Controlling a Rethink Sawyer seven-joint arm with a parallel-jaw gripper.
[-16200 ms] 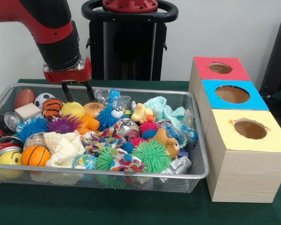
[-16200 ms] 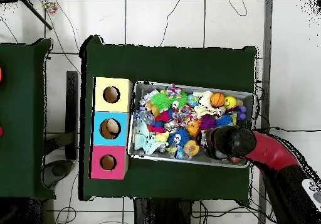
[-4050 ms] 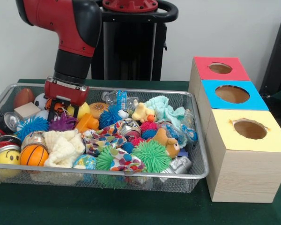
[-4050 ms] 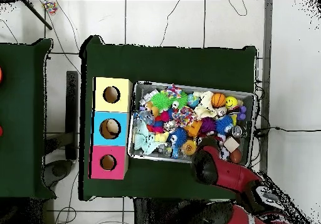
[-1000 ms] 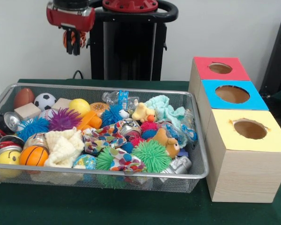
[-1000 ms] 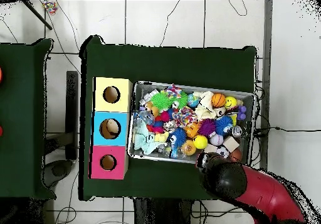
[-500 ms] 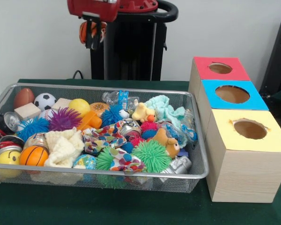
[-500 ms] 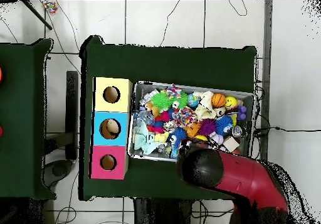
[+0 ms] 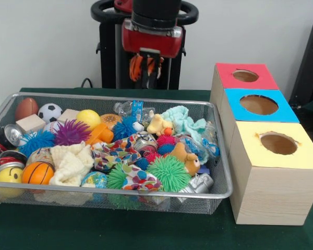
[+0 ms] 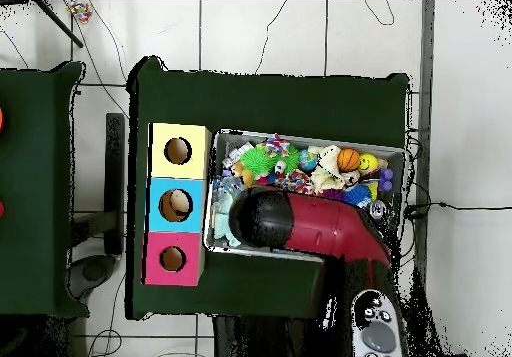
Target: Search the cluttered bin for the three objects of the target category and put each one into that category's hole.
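Observation:
My gripper (image 9: 146, 72) hangs above the far rim of the wire bin (image 9: 120, 193), right of its middle, and is shut on an orange ball with black stripes (image 9: 135, 65). The ball is clear of the bin's contents. To the right stand three boxes with round holes on top: red (image 9: 262, 79), blue (image 9: 283, 110) and yellow (image 9: 302, 155). Other balls lie in the bin's left part: a brown football (image 9: 27, 108), a soccer ball (image 9: 49, 111), a yellow ball (image 9: 88, 118) and a basketball (image 9: 37, 173). In the overhead view the arm (image 10: 262, 220) hides the gripper.
The bin is heaped with spiky rubber balls (image 9: 169, 173), cloth pieces (image 9: 70, 164), cans (image 9: 13, 134), plush animals (image 9: 187, 158) and a wooden block (image 9: 30, 123). The black pedestal (image 9: 120, 57) rises behind the gripper. Green cloth (image 9: 94, 229) covers the table.
The gripper took the striped ball out of the bin's back left and lifted it high. Over the last second it has carried the ball rightward and somewhat lower.

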